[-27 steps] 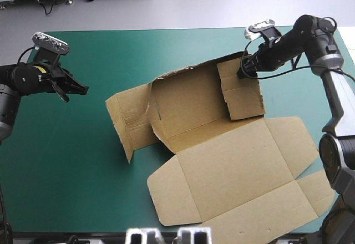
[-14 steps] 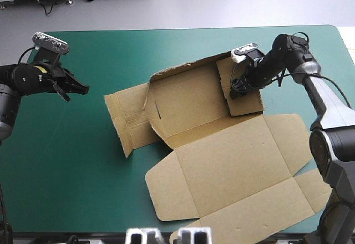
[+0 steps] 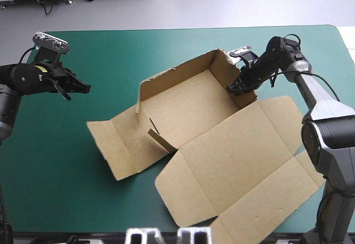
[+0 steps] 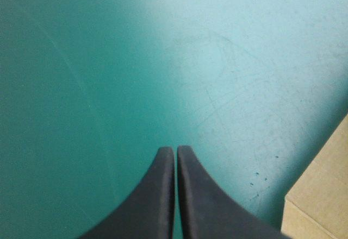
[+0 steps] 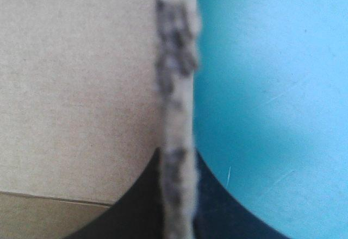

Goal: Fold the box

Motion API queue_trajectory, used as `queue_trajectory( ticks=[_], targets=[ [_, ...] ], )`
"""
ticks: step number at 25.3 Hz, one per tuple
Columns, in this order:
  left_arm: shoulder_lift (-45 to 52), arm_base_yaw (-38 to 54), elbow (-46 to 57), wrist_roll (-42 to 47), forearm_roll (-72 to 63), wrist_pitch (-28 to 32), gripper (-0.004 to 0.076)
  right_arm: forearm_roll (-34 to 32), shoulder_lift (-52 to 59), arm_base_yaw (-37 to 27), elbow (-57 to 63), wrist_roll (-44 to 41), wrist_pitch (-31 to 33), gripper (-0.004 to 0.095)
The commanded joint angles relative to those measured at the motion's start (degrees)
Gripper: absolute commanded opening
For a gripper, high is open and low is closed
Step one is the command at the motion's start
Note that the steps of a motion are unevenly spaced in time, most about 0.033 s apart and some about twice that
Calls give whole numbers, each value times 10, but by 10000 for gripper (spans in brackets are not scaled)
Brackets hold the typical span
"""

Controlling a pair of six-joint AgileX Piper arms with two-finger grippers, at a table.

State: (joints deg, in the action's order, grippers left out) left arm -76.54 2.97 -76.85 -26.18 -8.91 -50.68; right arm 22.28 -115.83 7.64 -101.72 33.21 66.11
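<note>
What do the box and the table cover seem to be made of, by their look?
The box: likely corrugated board, brown and matte; the right wrist view shows its cut edge with dark gaps like flutes. The table cover: a smooth teal-green mat, perhaps vinyl or rubber; the left wrist view shows fine scratches and a pale sheen.

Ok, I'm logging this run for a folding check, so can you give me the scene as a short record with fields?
box: brown board, part folded, open on top
raised parts: far wall and right wall
lid: flat on the table, toward its near edge
left flap: lying flat
right gripper: shut on the right wall's top edge
left gripper: shut, holding nothing, over bare cover, apart from the box
table: teal-green cover
</note>
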Motion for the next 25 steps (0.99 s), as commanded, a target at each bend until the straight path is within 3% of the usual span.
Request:
queue_trajectory(
  ticks=[1,5,11,15,19,20,21,22,25],
  targets=[
    [16,5,-14,26,-8,27,6,28,35,-5,-71,-3,41,-24],
    [16,44,-14,46,-30,28,6,48,53,-21,-138,-33,59,-25],
    [16,149,-11,-7,-143,27,6,183,101,-90,-150,-11,59,-24],
    [4,202,30,-112,-318,31,6,230,134,-132,-150,-1,59,-25],
    [-26,205,77,-215,-465,17,6,236,153,-139,-145,5,59,-25],
    [-51,201,96,-306,-598,-34,6,250,157,-138,-143,12,59,-25],
    [-62,197,100,-342,-645,-66,6,260,157,-137,-143,13,59,-25],
    [-88,185,101,-399,-725,-147,6,283,157,-137,-143,13,59,-24],
    [-116,146,99,-447,-770,-239,6,288,157,-132,-142,13,59,-25]
  ],
)
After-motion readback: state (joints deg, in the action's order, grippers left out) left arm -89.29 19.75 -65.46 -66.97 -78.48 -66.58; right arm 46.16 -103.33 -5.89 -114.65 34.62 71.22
